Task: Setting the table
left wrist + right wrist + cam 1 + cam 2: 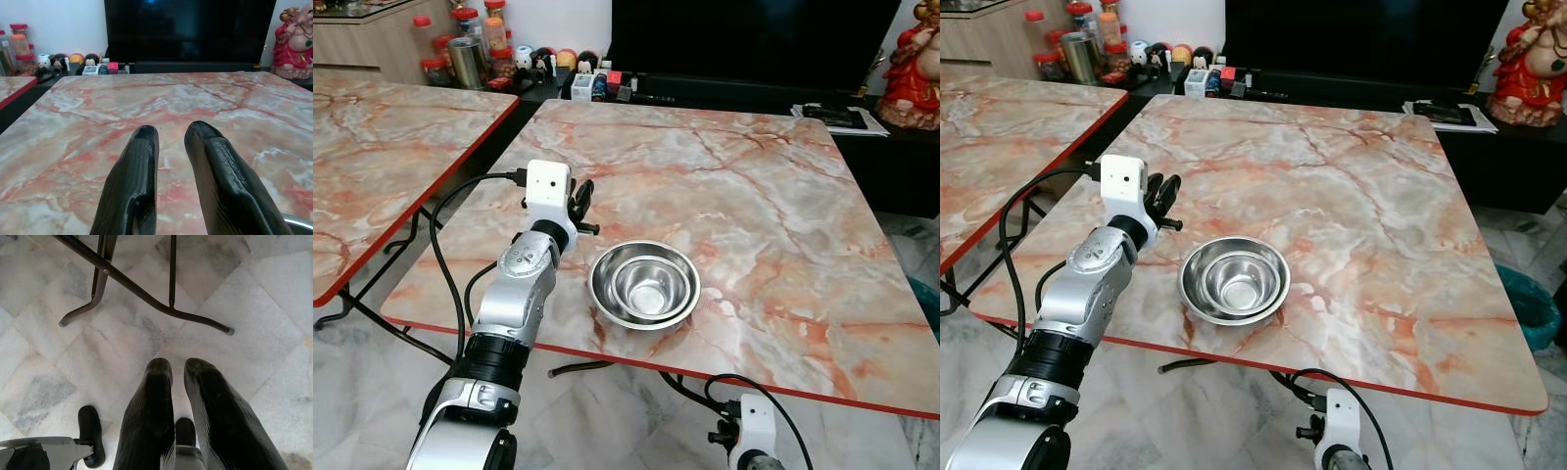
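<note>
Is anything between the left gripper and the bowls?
Nothing visible. The left gripper hangs over bare table just left of the nested steel bowls, empty marble between them. The right gripper hangs idle below the table edge.

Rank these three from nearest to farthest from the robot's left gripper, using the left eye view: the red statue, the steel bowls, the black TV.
1. Steel bowls: just to the right of the left gripper, near the table's front edge.
2. Black TV: beyond the table's far edge.
3. Red statue: far right corner.
</note>
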Motion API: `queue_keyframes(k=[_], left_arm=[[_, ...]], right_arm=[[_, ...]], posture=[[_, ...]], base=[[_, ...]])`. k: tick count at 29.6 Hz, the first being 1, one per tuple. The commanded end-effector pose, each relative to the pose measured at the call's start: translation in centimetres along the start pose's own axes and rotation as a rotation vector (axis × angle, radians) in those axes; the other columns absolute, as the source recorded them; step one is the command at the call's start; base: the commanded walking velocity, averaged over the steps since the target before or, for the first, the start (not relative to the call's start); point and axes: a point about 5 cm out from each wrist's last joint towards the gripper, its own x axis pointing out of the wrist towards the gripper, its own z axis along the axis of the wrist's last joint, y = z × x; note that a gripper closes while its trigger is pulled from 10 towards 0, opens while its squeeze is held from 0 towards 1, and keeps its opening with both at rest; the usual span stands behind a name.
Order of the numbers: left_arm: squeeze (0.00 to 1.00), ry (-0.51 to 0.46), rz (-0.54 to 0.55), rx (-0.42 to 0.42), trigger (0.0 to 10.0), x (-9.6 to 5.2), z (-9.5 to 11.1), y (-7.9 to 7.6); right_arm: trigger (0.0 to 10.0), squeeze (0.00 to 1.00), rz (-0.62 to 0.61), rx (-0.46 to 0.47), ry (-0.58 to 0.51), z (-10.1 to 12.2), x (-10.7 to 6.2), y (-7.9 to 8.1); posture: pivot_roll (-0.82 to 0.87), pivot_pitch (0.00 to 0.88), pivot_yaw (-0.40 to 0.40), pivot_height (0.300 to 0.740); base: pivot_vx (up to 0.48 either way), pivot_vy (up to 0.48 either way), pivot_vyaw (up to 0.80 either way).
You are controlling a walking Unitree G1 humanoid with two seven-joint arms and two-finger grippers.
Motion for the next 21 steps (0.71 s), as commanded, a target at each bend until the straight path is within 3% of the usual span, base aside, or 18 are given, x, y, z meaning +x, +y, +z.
queue_keyframes(k=[1,19,20,21], left_arm=[[0.00,0.002,0.008,0.024,10.0,0.0,-0.1,0.1],[0.00,0.002,0.008,0.024,10.0,0.0,-0.1,0.1],[0.00,-0.047,0.035,0.035,10.0,-0.2,-0.1,0.5],[0.00,-0.081,0.080,0.103,10.0,-1.3,-1.9,1.0]], right_arm=[[10.0,0.00,-0.005,0.004,-0.012,0.2,0.0,-0.1],[10.0,0.00,-0.005,0.004,-0.012,0.2,0.0,-0.1],[10.0,0.00,-0.005,0.007,-0.016,0.3,0.0,-0.1],[10.0,0.00,-0.010,0.007,-0.034,0.5,0.0,-0.3]], posture=[[0.03,0.000,-0.026,0.740],[0.03,0.000,-0.026,0.740],[0.03,0.000,-0.026,0.740],[0.02,0.000,-0.031,0.740]], base=[[0.000,0.000,0.00],[0.000,0.000,0.00],[0.000,0.000,0.00],[0.000,0.000,0.00]])
